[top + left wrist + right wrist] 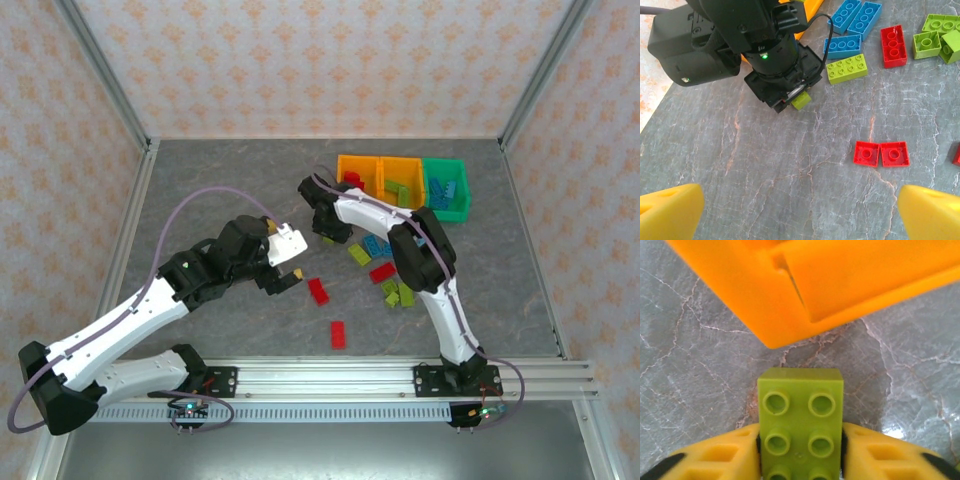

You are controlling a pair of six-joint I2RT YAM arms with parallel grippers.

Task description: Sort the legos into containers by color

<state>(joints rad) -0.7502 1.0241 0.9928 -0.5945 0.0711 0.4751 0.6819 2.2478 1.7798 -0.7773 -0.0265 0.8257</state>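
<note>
My right gripper [801, 452] is shut on a lime green lego [801, 410], studs up, just above the grey tabletop and a little in front of an orange container's corner [790, 300]. From above, that gripper [328, 232] sits left of the row of containers: two orange [360, 172] [403, 180] and one green [446, 188]. My left gripper [800, 210] is open over bare table, with a pair of red legos [882, 153] ahead and to its right. Loose blue [841, 46], lime [846, 68] and red [893, 45] legos lie beyond.
Red legos [318, 291] [338, 334] lie between the arms. A mixed cluster [385, 270] sits under the right arm. Metal frame posts and patterned walls bound the table. An aluminium rail [330, 375] runs along the near edge.
</note>
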